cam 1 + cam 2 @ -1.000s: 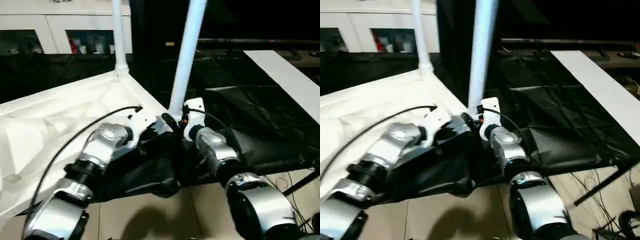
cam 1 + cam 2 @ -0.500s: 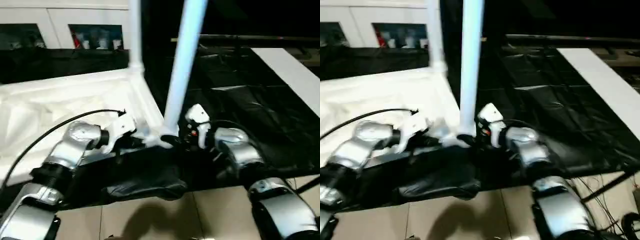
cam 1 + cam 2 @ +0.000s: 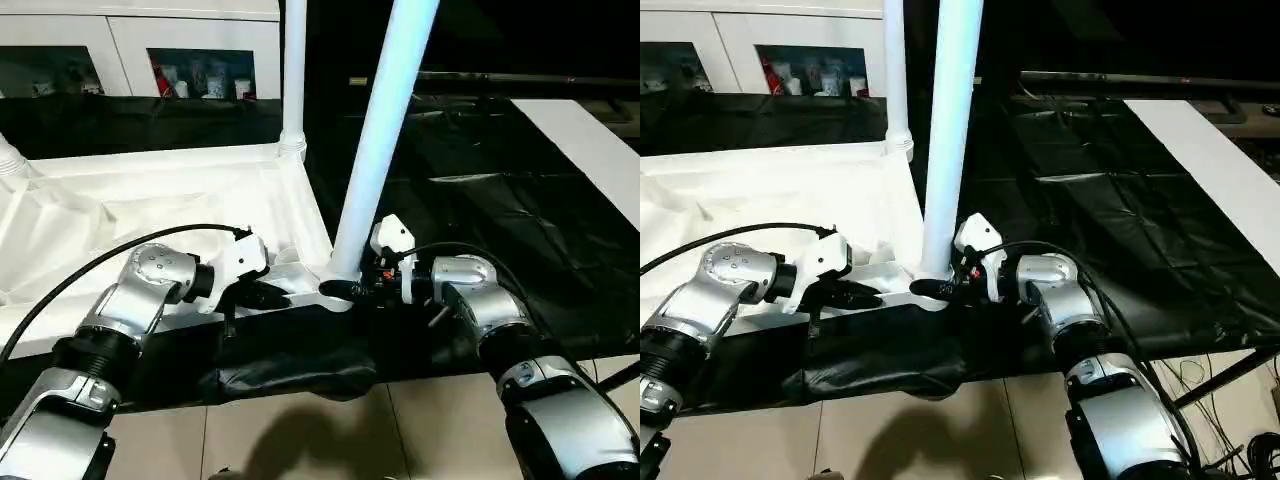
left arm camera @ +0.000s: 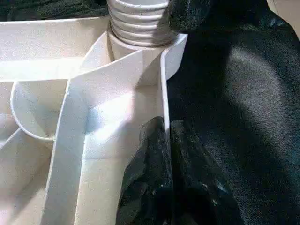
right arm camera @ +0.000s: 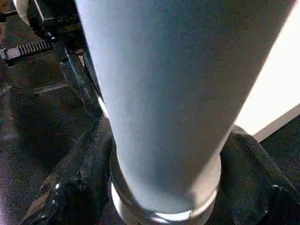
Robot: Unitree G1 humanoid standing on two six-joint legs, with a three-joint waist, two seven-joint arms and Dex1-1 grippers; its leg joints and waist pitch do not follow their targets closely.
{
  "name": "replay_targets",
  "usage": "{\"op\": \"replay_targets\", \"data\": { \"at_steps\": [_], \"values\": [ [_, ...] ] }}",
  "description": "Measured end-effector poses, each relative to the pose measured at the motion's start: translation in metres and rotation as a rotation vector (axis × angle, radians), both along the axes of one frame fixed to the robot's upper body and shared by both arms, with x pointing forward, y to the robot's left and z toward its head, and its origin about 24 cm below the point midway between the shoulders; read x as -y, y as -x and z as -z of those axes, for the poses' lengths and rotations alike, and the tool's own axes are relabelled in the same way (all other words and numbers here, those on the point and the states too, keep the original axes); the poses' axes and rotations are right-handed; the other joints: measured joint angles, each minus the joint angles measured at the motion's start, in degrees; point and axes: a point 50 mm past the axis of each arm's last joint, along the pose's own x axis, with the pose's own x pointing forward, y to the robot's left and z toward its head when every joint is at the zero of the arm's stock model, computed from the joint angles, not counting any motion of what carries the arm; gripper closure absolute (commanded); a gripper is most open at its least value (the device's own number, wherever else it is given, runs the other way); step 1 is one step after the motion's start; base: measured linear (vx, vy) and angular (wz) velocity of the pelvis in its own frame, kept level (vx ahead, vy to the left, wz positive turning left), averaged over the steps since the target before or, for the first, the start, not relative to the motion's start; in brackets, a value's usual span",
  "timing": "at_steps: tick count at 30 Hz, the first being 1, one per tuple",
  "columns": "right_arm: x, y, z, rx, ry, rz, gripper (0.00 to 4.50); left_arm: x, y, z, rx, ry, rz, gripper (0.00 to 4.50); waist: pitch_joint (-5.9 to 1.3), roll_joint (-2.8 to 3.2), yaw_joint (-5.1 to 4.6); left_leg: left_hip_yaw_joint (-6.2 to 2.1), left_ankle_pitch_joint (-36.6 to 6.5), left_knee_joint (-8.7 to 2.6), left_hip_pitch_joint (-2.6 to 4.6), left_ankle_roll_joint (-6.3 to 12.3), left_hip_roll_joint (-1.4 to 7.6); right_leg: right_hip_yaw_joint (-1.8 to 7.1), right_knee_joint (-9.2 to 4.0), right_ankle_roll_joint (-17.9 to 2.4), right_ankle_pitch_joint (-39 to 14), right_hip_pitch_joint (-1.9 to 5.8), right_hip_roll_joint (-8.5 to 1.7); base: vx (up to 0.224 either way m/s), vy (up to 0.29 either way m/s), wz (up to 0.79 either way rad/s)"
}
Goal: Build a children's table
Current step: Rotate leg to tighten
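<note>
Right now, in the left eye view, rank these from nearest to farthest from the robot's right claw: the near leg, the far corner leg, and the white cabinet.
1. The near leg: the right claw sits at its base, a finger on either side.
2. The far corner leg: upright at the tabletop's far corner.
3. The white cabinet: at the back, beyond the tabletop.

We seem to be in an indoor test room or lab set up for robot trials rather than a lived-in home. A black sheet (image 3: 480, 200) is spread over the surface as a work cover. Behind it stands a white cabinet (image 3: 130, 55) with glass doors and small items inside. The floor (image 3: 970, 430) is pale tile, and loose cables (image 3: 1200, 380) trail across it near the surface's right corner.
</note>
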Motion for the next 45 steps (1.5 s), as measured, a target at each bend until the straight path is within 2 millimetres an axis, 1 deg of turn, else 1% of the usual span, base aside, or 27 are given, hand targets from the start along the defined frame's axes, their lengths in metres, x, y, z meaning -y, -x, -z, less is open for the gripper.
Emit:
{"op": "replay_targets", "data": {
  "at_steps": [6,8,9,11,12,14,15,18,21,23,29,31,33,34,35,36,37,40,41,42,43,44,45],
  "values": [
    [-0.002,-0.001,0.003,-0.013,-0.004,0.031,1.8,-0.002,0.0,0.001,-0.006,0.0,-0.015,4.5,-0.02,-0.04,-0.07,0.0,0.01,0.0,0.08,-0.11,0.01,0.01,0.05,0.0,0.0,0.05,0.0,0.0,0.0,0.0],
    [-0.007,-0.003,0.006,-0.029,-0.027,0.11,1.81,-0.002,-0.003,0.002,-0.004,-0.004,-0.062,4.5,-0.06,-0.09,-0.14,0.0,0.01,0.02,0.19,-0.27,0.01,0.03,0.19,0.0,0.01,0.09,0.0,0.0,0.0,0.0],
    [-0.01,-0.007,0.007,-0.037,-0.038,0.181,1.81,0.0,-0.008,0.001,0.004,-0.01,-0.099,4.5,-0.05,-0.16,-0.21,0.0,0.03,0.05,0.25,-0.35,0.0,0.07,0.29,0.0,0.03,0.09,-0.02,0.0,0.0,0.0],
    [-0.012,-0.011,0.008,-0.045,-0.04,0.255,1.81,0.004,-0.012,0.002,0.012,-0.018,-0.138,4.5,-0.04,-0.19,-0.27,0.01,0.05,0.03,0.34,-0.4,-0.01,0.13,0.3,0.05,0.16,0.11,-0.02,0.0,0.0,0.0],
    [-0.013,-0.014,0.01,-0.058,-0.051,0.353,1.81,0.011,-0.017,0.004,0.013,-0.01,-0.189,4.5,-0.02,-0.26,-0.25,0.02,0.07,0.02,0.52,-0.45,-0.02,0.17,0.33,0.06,0.17,0.25,-0.02,0.0,0.0,0.0],
    [-0.016,-0.021,0.01,-0.077,-0.062,0.495,1.81,0.021,-0.024,0.005,0.02,-0.009,-0.257,4.5,0.03,-0.36,-0.28,0.06,0.07,-0.06,0.82,-0.47,-0.04,0.23,0.3,0.09,0.16,0.4,-0.02,0.0,0.0,0.0],
    [-0.017,-0.024,0.011,-0.088,-0.064,0.568,1.81,0.028,-0.027,0.006,0.026,-0.002,-0.289,4.5,0.04,-0.39,-0.27,0.07,0.08,-0.06,0.85,-0.48,-0.06,0.27,0.28,0.12,0.16,0.42,-0.02,0.0,0.0,0.0],
    [-0.017,-0.033,0.01,-0.111,-0.057,0.82,1.81,0.058,-0.034,0.01,0.032,0.024,-0.398,4.5,-0.02,-0.55,-0.21,0.12,0.09,-0.08,0.9,-0.5,-0.17,0.52,0.27,0.25,0.14,0.45,-0.02,0.0,0.0,0.0],
    [-0.02,-0.036,0.009,-0.116,-0.051,0.925,1.81,0.07,-0.037,0.011,0.033,0.032,-0.444,4.5,-0.02,-0.56,-0.19,0.16,0.09,-0.25,0.94,-0.49,-0.27,0.9,0.28,0.42,0.19,0.45,0.01,0.0,0.0,0.0],
    [-0.023,-0.037,0.008,-0.116,-0.053,0.941,1.81,0.071,-0.037,0.01,0.037,0.033,-0.449,4.5,-0.03,-0.57,-0.2,0.18,0.09,-0.37,0.94,-0.48,-0.3,1.01,0.26,0.49,0.17,0.43,0.04,0.0,0.0,0.0],
    [-0.026,-0.037,0.006,-0.111,-0.074,0.895,1.81,0.069,-0.037,0.009,0.045,0.032,-0.44,4.5,-0.03,-0.56,-0.21,0.21,0.09,-0.41,0.86,-0.45,-0.31,1.08,0.17,0.54,0.14,0.39,0.04,0.0,0.0,0.0],
    [-0.026,-0.036,0.006,-0.107,-0.084,0.861,1.11,0.066,-0.036,0.008,0.05,0.032,-0.429,4.5,-0.02,-0.56,-0.22,0.22,0.09,-0.55,0.85,-0.45,-0.3,1.07,0.13,0.54,0.14,0.34,0.06,0.0,0.0,0.0],
    [-0.028,-0.035,0.005,-0.108,-0.11,0.813,1.11,0.06,-0.037,0.008,0.068,0.025,-0.432,4.5,-0.02,-0.55,-0.5,0.22,0.1,-0.66,0.86,-0.46,-0.31,1.08,0.12,0.54,0.14,0.28,0.15,0.0,0.0,0.0],
    [-0.029,-0.034,0.005,-0.111,-0.117,0.781,1.0,0.055,-0.037,0.007,0.078,0.02,-0.434,4.5,-0.02,-0.55,-0.72,0.21,0.1,-0.66,0.86,-0.46,-0.3,1.09,0.11,0.54,0.14,0.26,0.25,0.0,0.0,0.0],
    [-0.029,-0.033,0.005,-0.112,-0.121,0.752,0.71,0.05,-0.036,0.006,0.086,0.017,-0.435,4.5,-0.02,-0.56,-0.93,0.18,0.1,-0.66,0.85,-0.46,-0.25,1.1,0.1,0.53,0.14,0.23,0.33,0.0,0.0,0.0],
    [-0.027,-0.033,0.005,-0.104,-0.111,0.709,0.71,0.045,-0.035,0.006,0.092,0.015,-0.428,4.5,-0.01,-0.55,-1.16,0.16,0.1,-0.67,0.84,-0.47,-0.22,1.11,0.1,0.53,0.14,0.19,0.41,0.0,0.0,0.0],
    [-0.027,-0.032,0.004,-0.101,-0.105,0.68,0.65,0.043,-0.035,0.005,0.093,0.015,-0.422,4.5,-0.01,-0.55,-1.24,0.16,0.11,-0.69,0.81,-0.46,-0.21,1.11,0.08,0.53,0.14,0.16,0.44,0.0,0.0,0.0],
    [-0.018,-0.03,0.003,-0.076,-0.092,0.574,0.65,0.035,-0.031,0.003,0.093,0.015,-0.379,4.5,-0.01,-0.55,-1.46,0.16,0.18,-0.69,0.59,-0.34,-0.17,1.14,0.01,0.51,0.13,-0.01,0.51,0.0,0.0,0.0],
    [-0.014,-0.028,0.002,-0.072,-0.089,0.519,0.65,0.03,-0.028,0.003,0.093,0.018,-0.345,4.5,-0.02,-0.54,-1.54,0.16,0.25,-0.68,0.53,-0.23,-0.17,1.16,-0.01,0.49,0.12,-0.06,0.52,0.0,0.0,0.0],
    [-0.007,-0.025,0.001,-0.069,-0.071,0.422,0.65,0.022,-0.023,0.002,0.084,0.02,-0.286,4.5,-0.01,-0.53,-1.58,0.17,0.27,-0.68,0.47,-0.14,-0.17,1.17,-0.04,0.45,0.09,-0.11,0.52,0.0,0.0,0.0],
    [-0.003,-0.022,0.001,-0.061,-0.057,0.369,0.65,0.019,-0.02,0.001,0.077,0.02,-0.246,4.5,-0.01,-0.53,-1.57,0.16,0.27,-0.68,0.4,-0.13,-0.17,1.15,-0.06,0.42,0.07,-0.15,0.53,0.0,0.0,0.0],
    [0.004,-0.018,0.002,-0.06,-0.033,0.297,0.65,0.014,-0.014,0.0,0.05,0.026,-0.175,4.5,-0.01,-0.53,-1.43,0.17,0.25,-0.66,0.33,-0.07,-0.15,1.15,-0.07,0.36,0.04,-0.2,0.54,0.0,0.0,0.0],
    [0.005,-0.014,0.002,-0.055,-0.017,0.228,0.65,0.012,-0.011,-0.001,0.029,0.03,-0.139,4.5,-0.01,-0.53,-1.15,0.17,0.23,-0.57,0.16,-0.03,-0.11,1.13,-0.08,0.33,0.02,-0.26,0.55,0.0,0.0,0.0]
  ]
}}
